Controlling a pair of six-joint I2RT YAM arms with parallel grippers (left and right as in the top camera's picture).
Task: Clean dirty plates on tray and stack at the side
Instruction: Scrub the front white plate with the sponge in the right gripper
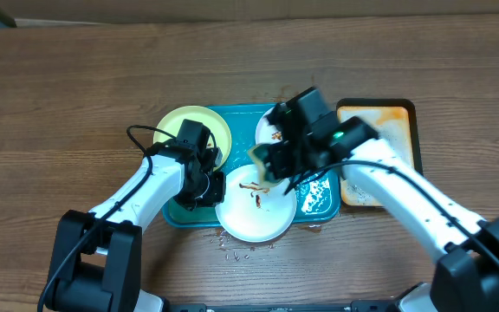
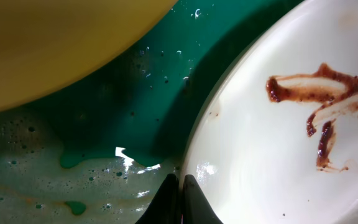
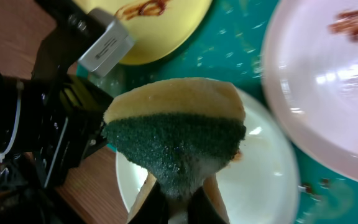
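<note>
Right gripper (image 3: 178,190) is clamped on a sponge (image 3: 173,134), yellow on top and dark green on its scrubbing face, held over the near white plate (image 1: 254,217). Left gripper (image 2: 180,196) has its jaws closed together right at that plate's left rim; whether the rim is pinched between them cannot be told.

All three plates sit in the teal tray (image 1: 243,114) at the middle of the table (image 1: 76,104). The near white plate lies at the tray's near side, its edge reaching past the near rim, and carries a reddish-brown smear (image 2: 319,102) in forked streaks near its centre. The yellow-green plate (image 1: 189,128) occupies the far left corner and, in the right wrist view, shows a brown smear too. A second white plate (image 1: 268,130) sits at the far right of the tray, largely covered from above by the right arm, with brown marks on the part that shows. Foamy water (image 2: 23,162) pools on the tray floor between the plates, and more suds lie in the near right corner.

Just right of the teal tray stands a smaller black tray (image 1: 388,113) holding pale foam. Dark specks (image 1: 232,253) dot the wood just beyond the tray's near edge. Both arms crowd in over the tray, the left one beside the yellow-green plate.
</note>
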